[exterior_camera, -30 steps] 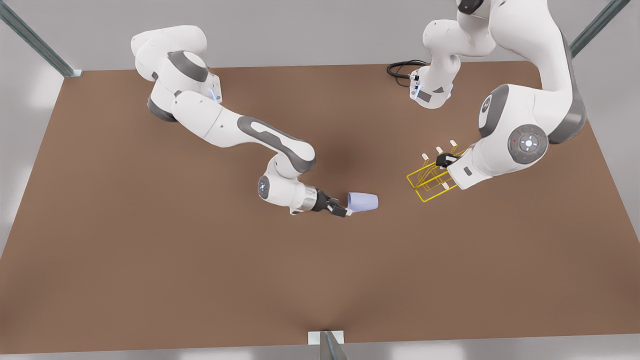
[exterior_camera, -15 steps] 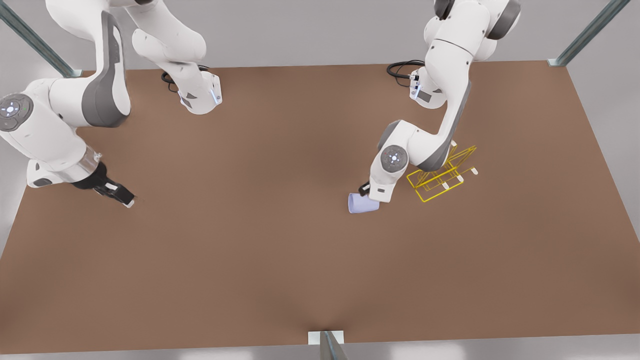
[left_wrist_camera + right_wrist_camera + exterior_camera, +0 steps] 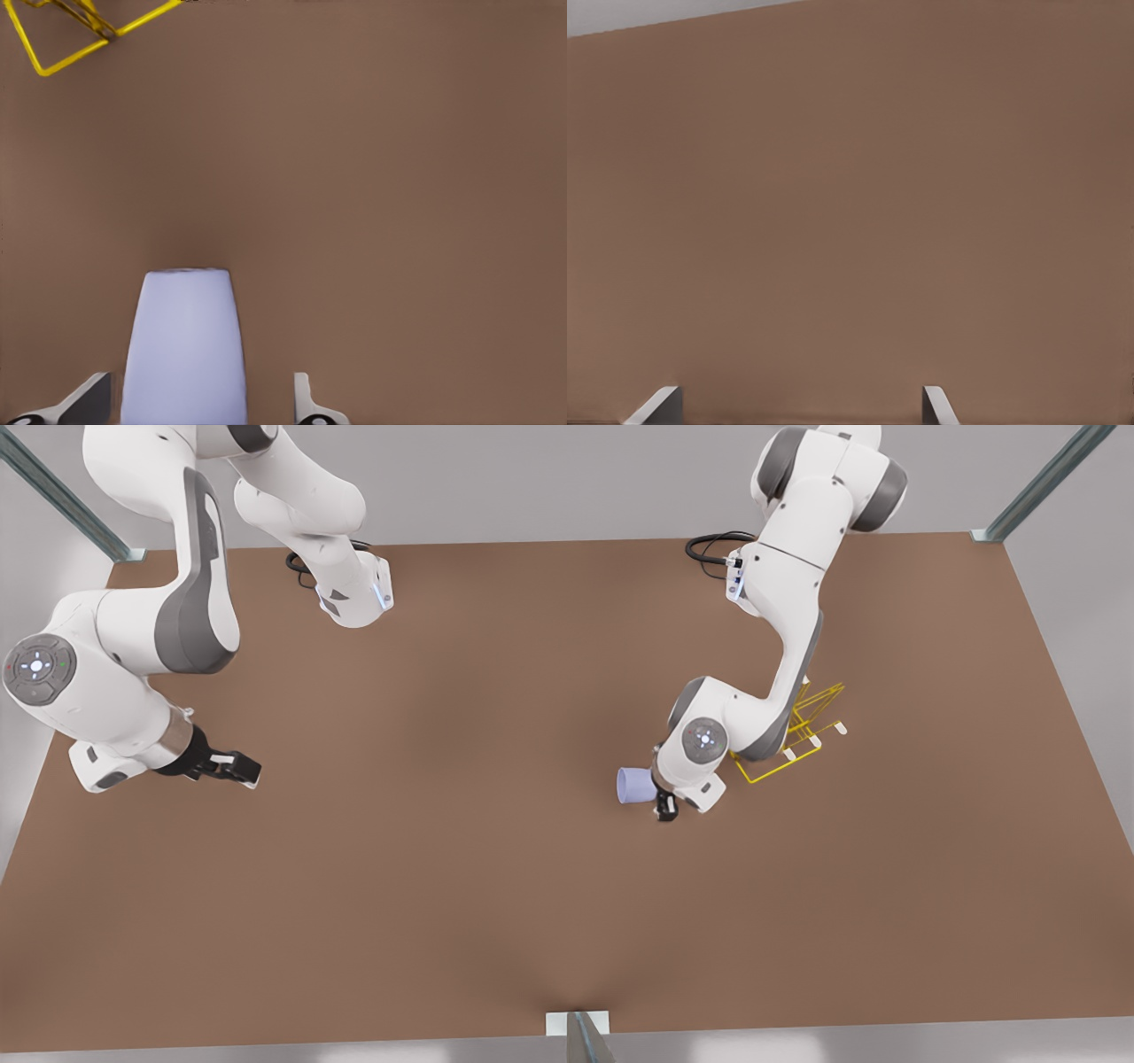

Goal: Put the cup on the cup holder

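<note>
The cup lies on its side on the table, straddled by the left gripper, with the cup holder just beyond it.

At the front view's left, the right gripper is held low over the brown table, well apart from everything else; its fingers are seen spread wide in the right wrist view, with bare table between them. Near the middle, the pale lavender cup is seen lying on its side, its rim turned toward the front view's left. The left gripper is placed at the cup, its fingers spread on either side of the cup's body, with a gap visible at each side. Further to the front view's right, the yellow wire cup holder is seen on the table, partly hidden behind the left arm.
</note>
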Robot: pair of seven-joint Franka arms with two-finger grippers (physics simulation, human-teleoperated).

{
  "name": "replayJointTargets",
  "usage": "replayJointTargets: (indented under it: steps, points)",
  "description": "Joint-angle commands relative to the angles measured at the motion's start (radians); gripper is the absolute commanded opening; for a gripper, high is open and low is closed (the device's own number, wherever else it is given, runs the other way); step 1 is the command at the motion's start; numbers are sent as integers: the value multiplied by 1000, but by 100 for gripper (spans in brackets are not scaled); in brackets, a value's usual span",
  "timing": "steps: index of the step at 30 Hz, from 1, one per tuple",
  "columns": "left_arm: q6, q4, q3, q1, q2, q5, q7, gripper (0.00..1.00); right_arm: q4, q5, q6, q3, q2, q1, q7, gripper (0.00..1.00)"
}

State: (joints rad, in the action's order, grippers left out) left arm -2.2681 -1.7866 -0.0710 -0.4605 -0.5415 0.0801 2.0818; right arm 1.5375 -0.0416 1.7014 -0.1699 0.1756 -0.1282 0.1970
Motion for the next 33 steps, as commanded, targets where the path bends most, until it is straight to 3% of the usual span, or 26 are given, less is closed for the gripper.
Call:
replayJointTargets:
  steps: [1,33]
  points:
    - [-8,-27,-1,-1,11,1,610,100,0,0,-11,0,-1,1,-191,100]
    - [-120,-28,-47,-15,-94,10,-88,100,-2,0,-11,0,1,1,-189,100]
